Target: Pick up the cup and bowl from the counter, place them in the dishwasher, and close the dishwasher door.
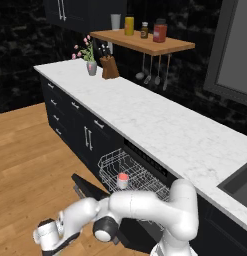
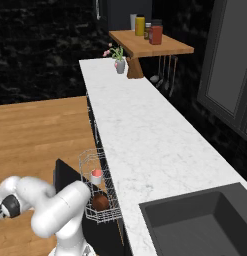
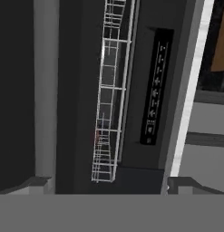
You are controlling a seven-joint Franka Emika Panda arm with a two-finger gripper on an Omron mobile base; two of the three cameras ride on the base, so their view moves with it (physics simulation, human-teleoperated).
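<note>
Hand view: gripper (image 3: 104, 183) is hanging low beside the door (image 3: 13, 90), fingertips (image 3: 38, 182) spread wide, holding nothing. It is looking along the rack (image 3: 109, 90) edge-on, with the dishwasher (image 3: 155, 90) control strip beyond; its markings are too small to read.

Left base view: the gripper (image 1: 47, 235) is sitting near the floor, just off the door's (image 1: 87, 187) outer edge. The door is lying open. The cup (image 1: 123, 180) is standing upright in the pulled-out rack (image 1: 115, 165). The arm is crossing in front of the rack.

Right base view: the bowl (image 2: 100, 201) is resting in the rack (image 2: 92, 165) near the cup (image 2: 96, 176). The counter (image 2: 140, 135) is carrying a vase (image 2: 120, 64) and knife block (image 2: 134, 67) at its far end. Jars (image 2: 156, 32) are standing on the shelf (image 2: 145, 44); no labels are legible.
</note>
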